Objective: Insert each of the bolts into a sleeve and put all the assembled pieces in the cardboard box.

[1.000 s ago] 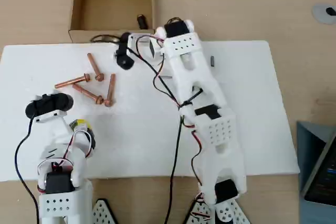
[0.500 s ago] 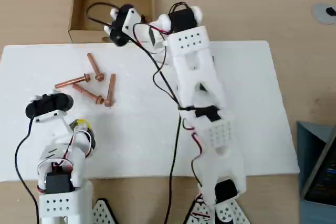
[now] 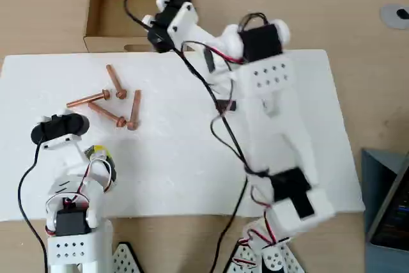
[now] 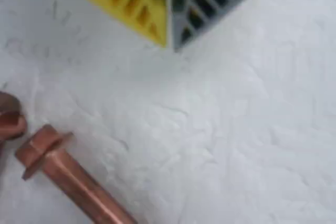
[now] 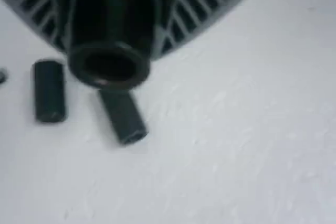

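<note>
Several copper bolts [image 3: 115,101] lie in a loose cluster at the left of the white mat [image 3: 172,158]. The cardboard box [image 3: 96,6] stands at the back left. In the high view my right gripper [image 3: 167,20] hangs at the box's front right corner. In the right wrist view my right gripper [image 5: 113,51] is shut on a black sleeve [image 5: 113,24], and two more sleeves [image 5: 50,90] [image 5: 123,116] lie on a white surface below. My left gripper [image 3: 99,155] [image 4: 170,38] is shut and holds nothing, low over the mat near a bolt [image 4: 63,177].
The right arm stretches diagonally across the mat's middle and trails black cables [image 3: 217,126]. A dark device [image 3: 390,202] sits off the mat at the right edge. Bare wooden table [image 3: 358,23] surrounds the mat.
The right arm has swung up and back from the mat's far edge, so its gripper now hangs at the box's front right corner. The left arm has stayed still.
</note>
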